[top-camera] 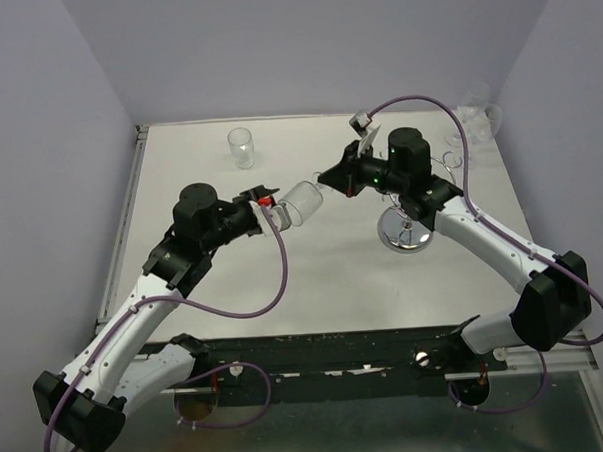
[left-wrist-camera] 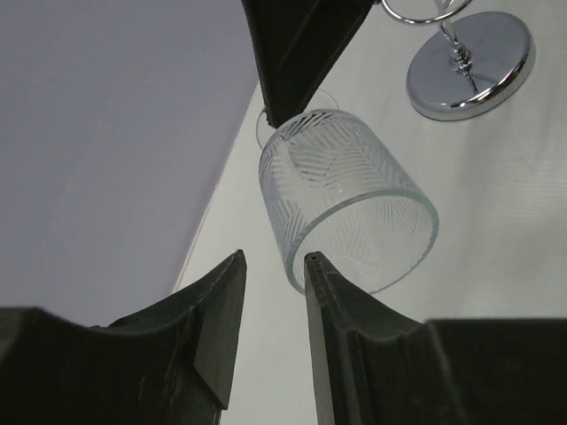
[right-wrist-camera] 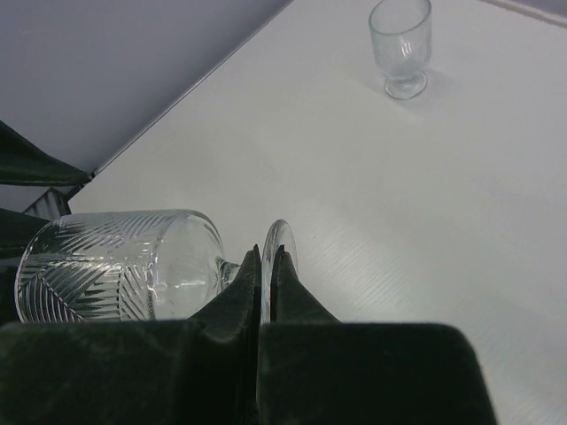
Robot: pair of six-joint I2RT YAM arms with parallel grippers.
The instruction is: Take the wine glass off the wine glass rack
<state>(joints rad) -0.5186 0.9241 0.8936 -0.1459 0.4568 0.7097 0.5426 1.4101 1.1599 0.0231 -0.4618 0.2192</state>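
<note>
The clear wine glass [top-camera: 302,201] with a short stem is off the rack. It lies on its side in the air over the middle of the white table [top-camera: 334,285]. Its bowl [left-wrist-camera: 345,199] is round and wide, with leaf-like lines cut in the glass. The right gripper [right-wrist-camera: 267,252] is clamped on the thin round foot of the glass. The left gripper [left-wrist-camera: 273,258] has its two dark fingers spread apart, just at the open rim. I cannot tell if they touch it.

The shiny chrome wine glass rack [top-camera: 407,231] stands at about 4 o'clock from the glass. Its round base is smooth like a mirror. The right arm hides most of its post and wire hooks.

A small clear footed glass [top-camera: 241,147] stands upright at about 11 o'clock from the held one. Some see-through glass things [top-camera: 474,118] at the far right corner are too blurry to make out.
</note>
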